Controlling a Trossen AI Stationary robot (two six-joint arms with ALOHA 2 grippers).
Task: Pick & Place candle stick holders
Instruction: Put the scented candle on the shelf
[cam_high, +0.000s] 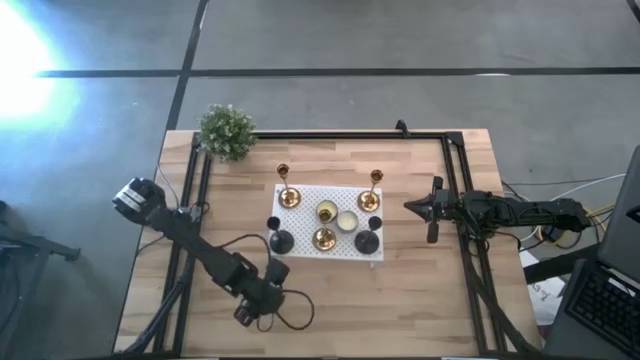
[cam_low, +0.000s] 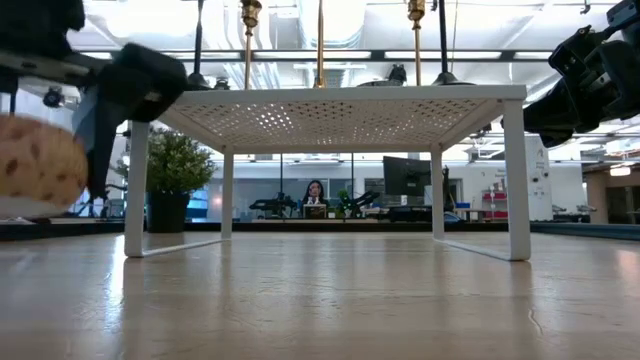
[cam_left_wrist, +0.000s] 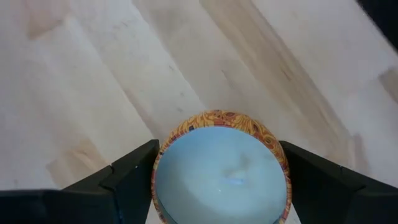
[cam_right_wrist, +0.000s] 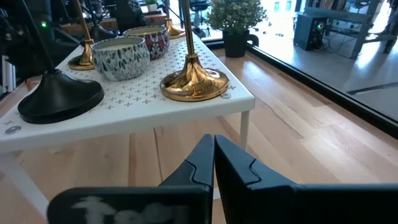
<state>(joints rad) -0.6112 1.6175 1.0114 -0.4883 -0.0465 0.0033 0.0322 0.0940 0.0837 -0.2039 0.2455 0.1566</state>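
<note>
On the desk's left, toward the near edge, the left claw is clamped around a small round candle pot with an orange-and-gold patterned wall and pale wax inside, its dark fingers pressed on either side of it above the pale wooden desk. That pot sits well apart from the white perforated metal riser shelf in the desk's middle, so I judge it is in transit and not yet placed.

Further right, on the riser, most pieces already stand: a tall brass-gold candlestick with a round base at its far left corner, a matching one at its far right, a black cone-based holder near left, another black one near right, and between them a tall gold candlestick plus two small candle pots. The arrangement looks nearly complete; the carried pot seems the main item left.

Right of the riser, the right claw waits with its fingers pressed together, holding nothing, just beside the shelf's right edge.
</note>
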